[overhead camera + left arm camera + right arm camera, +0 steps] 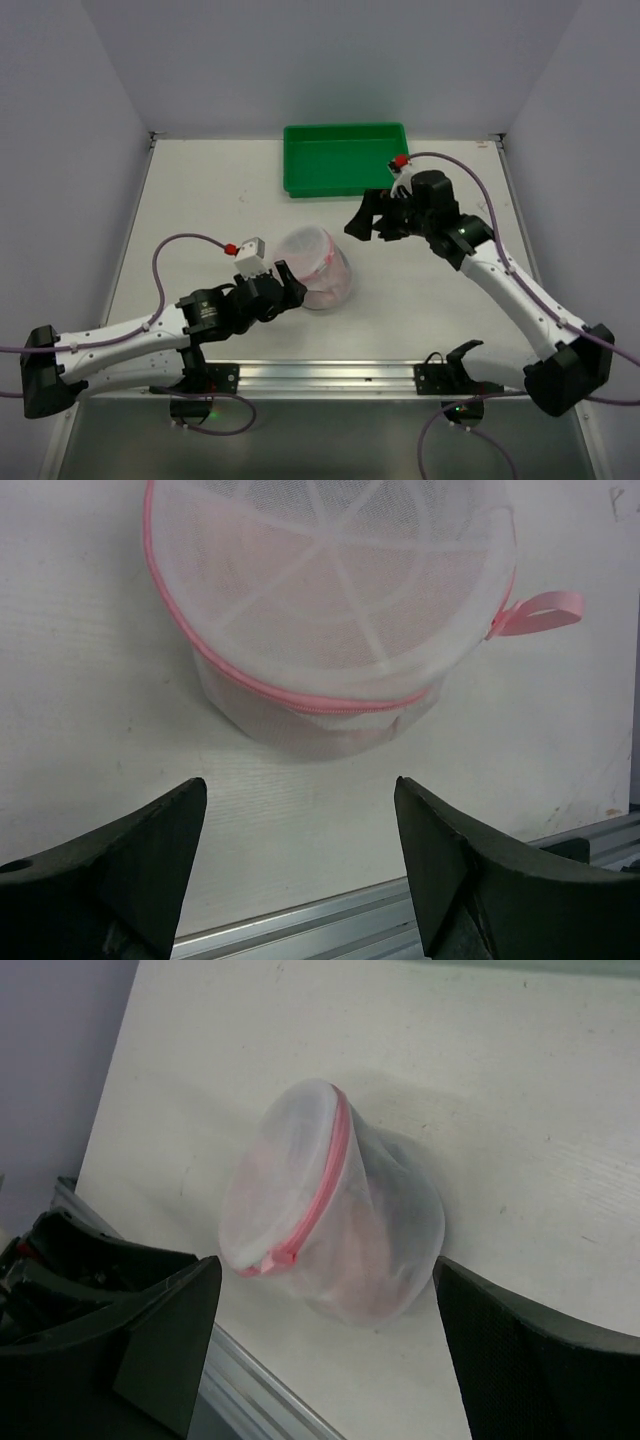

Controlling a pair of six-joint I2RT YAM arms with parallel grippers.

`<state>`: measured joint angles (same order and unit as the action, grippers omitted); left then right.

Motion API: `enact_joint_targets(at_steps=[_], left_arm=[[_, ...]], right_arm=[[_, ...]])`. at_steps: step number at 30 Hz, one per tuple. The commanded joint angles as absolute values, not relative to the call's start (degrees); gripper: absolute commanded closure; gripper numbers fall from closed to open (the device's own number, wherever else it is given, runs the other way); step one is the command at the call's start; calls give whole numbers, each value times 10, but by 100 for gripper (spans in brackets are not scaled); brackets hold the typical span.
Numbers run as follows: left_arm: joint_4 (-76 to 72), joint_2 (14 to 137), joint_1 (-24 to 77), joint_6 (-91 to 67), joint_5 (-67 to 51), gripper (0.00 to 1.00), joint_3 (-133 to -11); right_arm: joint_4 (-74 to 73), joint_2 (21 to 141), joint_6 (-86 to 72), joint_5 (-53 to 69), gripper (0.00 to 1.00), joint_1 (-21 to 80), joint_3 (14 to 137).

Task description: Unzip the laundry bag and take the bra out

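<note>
Lower centre, left end effector (pixel 289 283) spread and empty, just beside round translucent white mesh laundry bag with pink zip rim (pixel 318 265), mid-frame on white tabletop (pixel 200 200), right end effector (pixel 368 222) spread wide up-right of it, green rectangular tray (pixel 345 160) upper centre.

White mesh laundry bag (pixel 330 630) on table (pixel 80 710), pink loop (pixel 540 612) at right, left fingers (pixel 150 850) spread, clear of it.

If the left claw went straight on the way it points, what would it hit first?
Most likely the laundry bag: it sits right ahead of the open left claw, with only a strip of table between them.
</note>
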<state>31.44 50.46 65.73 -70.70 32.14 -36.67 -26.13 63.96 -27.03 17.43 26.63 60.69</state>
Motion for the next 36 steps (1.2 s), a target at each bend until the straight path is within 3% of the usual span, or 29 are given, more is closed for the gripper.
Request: enact_joint_targets(at_steps=[1,8,11,14,20,26,30,36], left_arm=[[230,536,629,-691,294,21,-363],[176,581,573,-664,273,27,-344],[160,611,547,-636,259,27,-350],[147,631,522,-608,260,27,-351],[113,654,468,-534,248,27,-364],[86,663,439,-486,235,22,-381],[119,624,434,-505,194,11,-396],[102,503,434,-618,128,9,-322]], right_arm=[[-223,707,-291,125,12,304,680],[-233,908,-332,89,18,352,775],[-234,946,-336,92,26,360,790],[-230,964,-343,95,43,364,772],[-192,902,-371,84,76,363,641],[-122,796,-444,76,96,365,507],[-63,736,-506,55,100,370,440],[46,685,-593,26,100,381,386]])
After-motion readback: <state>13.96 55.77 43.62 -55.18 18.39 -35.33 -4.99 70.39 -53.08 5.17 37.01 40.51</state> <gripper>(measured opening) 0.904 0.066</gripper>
